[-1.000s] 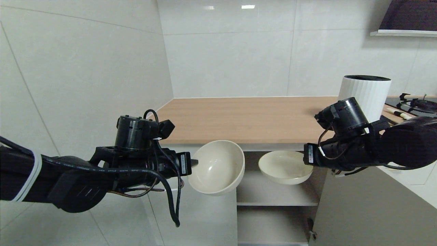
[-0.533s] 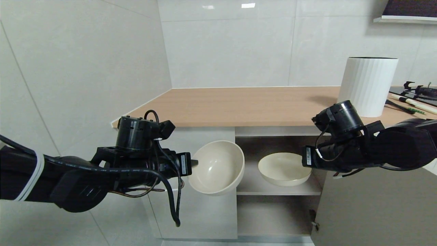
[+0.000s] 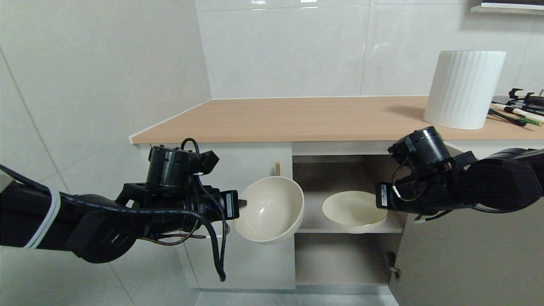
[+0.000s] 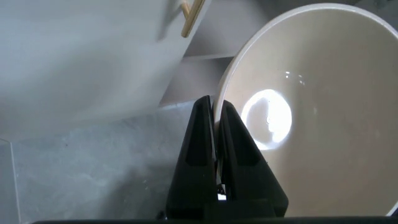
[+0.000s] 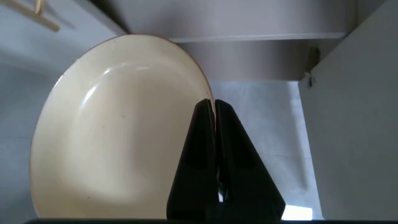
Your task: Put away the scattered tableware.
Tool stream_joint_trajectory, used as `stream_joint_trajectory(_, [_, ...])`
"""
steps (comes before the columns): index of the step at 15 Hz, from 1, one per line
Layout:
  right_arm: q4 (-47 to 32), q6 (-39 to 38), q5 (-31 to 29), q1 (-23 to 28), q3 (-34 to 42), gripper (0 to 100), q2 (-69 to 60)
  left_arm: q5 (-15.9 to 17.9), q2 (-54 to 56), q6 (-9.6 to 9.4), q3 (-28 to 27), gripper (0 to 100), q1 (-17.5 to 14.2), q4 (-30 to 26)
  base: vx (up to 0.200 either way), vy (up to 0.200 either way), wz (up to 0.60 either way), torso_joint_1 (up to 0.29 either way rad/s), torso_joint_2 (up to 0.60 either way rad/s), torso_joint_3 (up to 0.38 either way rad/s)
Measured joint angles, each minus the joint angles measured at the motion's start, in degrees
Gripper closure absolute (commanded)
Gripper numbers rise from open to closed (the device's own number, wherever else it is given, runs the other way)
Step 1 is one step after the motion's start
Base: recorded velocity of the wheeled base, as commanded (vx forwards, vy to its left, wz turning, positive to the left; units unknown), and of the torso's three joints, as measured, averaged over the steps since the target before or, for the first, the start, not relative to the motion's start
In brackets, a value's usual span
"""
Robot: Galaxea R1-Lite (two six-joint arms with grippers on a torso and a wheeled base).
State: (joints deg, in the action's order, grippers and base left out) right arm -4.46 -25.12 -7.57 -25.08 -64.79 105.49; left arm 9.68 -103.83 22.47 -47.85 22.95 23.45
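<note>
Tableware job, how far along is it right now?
Done: the cabinet stands open. In hand: the left end effector is shut on the rim of the bowl, the right end effector on the shallow dish, both held before the shelf. Left: setting both on the shelf; utensils lie on the counter.

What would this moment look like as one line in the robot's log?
left jaws: shut on bowl rim | right jaws: shut on plate rim | position: both held before open cabinet
</note>
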Motion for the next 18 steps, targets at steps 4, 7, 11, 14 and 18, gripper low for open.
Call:
stream_joint_trajectory(4, [2.5,0.1,-0.2,0.6,-0.3,100,1.6,-0.3,0.0,0.0,0.0,100,0.0,0.0,0.0,0.0,0.0,-0.066,0.09,0.069])
stream_joint_trajectory(7, [8.3,0.3,-0.4,1.5,-0.4,100,5.3,-0.3,0.0,0.0,0.0,100,0.0,0.0,0.0,0.0,0.0,0.0,0.0,0.0])
stream_joint_trajectory(11, [15.9,0.9,-1.0,3.5,-3.1,100,14.9,-0.4,0.0,0.0,0.0,100,0.0,0.0,0.0,0.0,0.0,0.0,0.0,0.0])
stream_joint_trajectory(14, [16.7,0.9,-3.9,5.1,-9.7,100,24.2,-0.4,0.0,0.0,0.0,100,0.0,0.0,0.0,0.0,0.0,0.0,0.0,0.0])
stream_joint_trajectory(18, [16.4,1.0,-6.5,6.8,-18.7,100,34.4,-0.4,0.0,0.02,0.0,100,0.0,0.0,0.0,0.0,0.0,0.0,0.0,0.0])
